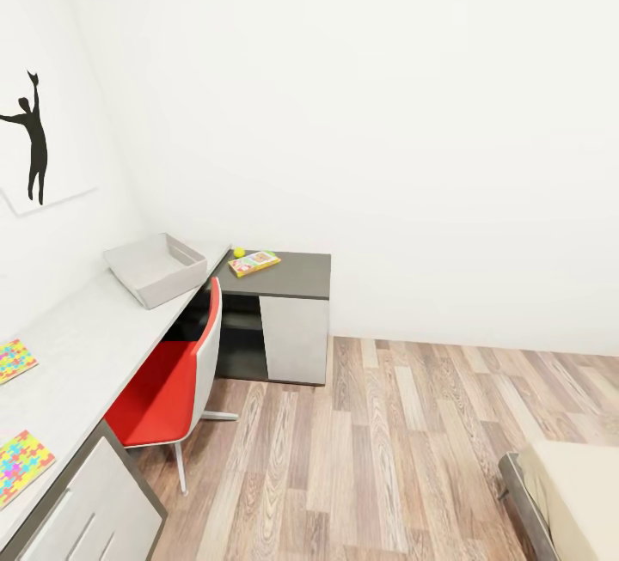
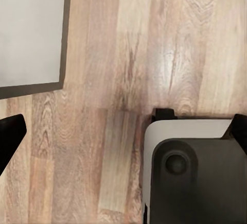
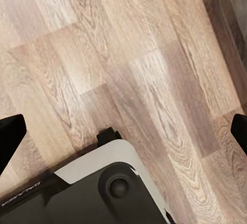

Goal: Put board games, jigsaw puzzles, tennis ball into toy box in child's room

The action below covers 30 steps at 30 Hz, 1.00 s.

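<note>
In the head view, the toy box [image 1: 156, 267] sits on the counter [image 1: 82, 329] at 10 o'clock; the tennis ball [image 1: 238, 252] and one board game [image 1: 254, 263] lie just beyond it on the dark cabinet [image 1: 284, 286]. Two jigsaw puzzles [image 1: 15, 360] [image 1: 21, 463] lie at 8 o'clock. The bed [image 1: 578, 492] corner is at 4 o'clock. Both wrist views face the wood floor [image 3: 128, 54], well apart from every toy. Left claw [image 2: 123, 131] and right claw [image 3: 123, 131] are spread wide, released, grasping nothing.

No legible txt, labels or nos. anywhere.
</note>
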Tool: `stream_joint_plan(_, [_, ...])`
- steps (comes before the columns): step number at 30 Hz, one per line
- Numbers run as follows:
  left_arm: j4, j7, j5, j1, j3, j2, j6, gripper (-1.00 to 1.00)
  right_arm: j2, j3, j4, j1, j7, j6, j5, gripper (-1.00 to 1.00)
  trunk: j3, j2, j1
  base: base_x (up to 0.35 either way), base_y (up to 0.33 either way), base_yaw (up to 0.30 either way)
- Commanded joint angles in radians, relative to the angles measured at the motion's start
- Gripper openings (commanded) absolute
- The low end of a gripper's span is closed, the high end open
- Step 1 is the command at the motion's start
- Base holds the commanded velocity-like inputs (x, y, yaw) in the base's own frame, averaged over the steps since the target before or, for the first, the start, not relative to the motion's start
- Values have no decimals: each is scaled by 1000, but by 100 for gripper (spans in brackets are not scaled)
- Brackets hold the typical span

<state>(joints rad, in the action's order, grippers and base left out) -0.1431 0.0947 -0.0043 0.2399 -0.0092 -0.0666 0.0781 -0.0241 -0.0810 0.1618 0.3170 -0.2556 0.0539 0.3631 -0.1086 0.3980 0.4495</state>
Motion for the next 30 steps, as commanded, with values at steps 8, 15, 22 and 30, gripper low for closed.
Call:
stream_joint_plan(8, [35, -1, 7, -16, 3, 34, 13, 100, 30, -4, -26, -42, 5, 14, 1, 100, -2, 2, 1, 0, 0, 0])
stream_joint_plan(15, [-5, -2, 1, -15, -3, 51, 13, 100, 58, 0, 13, -1, 4, 14, -7, 100, -2, 2, 1, 1, 0, 0])
stream_joint_plan(22, [-10, -1, 0, -15, -6, 57, 13, 100, 62, 0, 22, 7, 2, 14, -8, 100, -2, 2, 1, 169, 0, 0])
stream_joint_plan(30, [-10, 0, 1, -15, -3, 58, 14, 100, 62, 0, 24, 8, -1, 13, -9, 100, -2, 2, 1, 137, 0, 0])
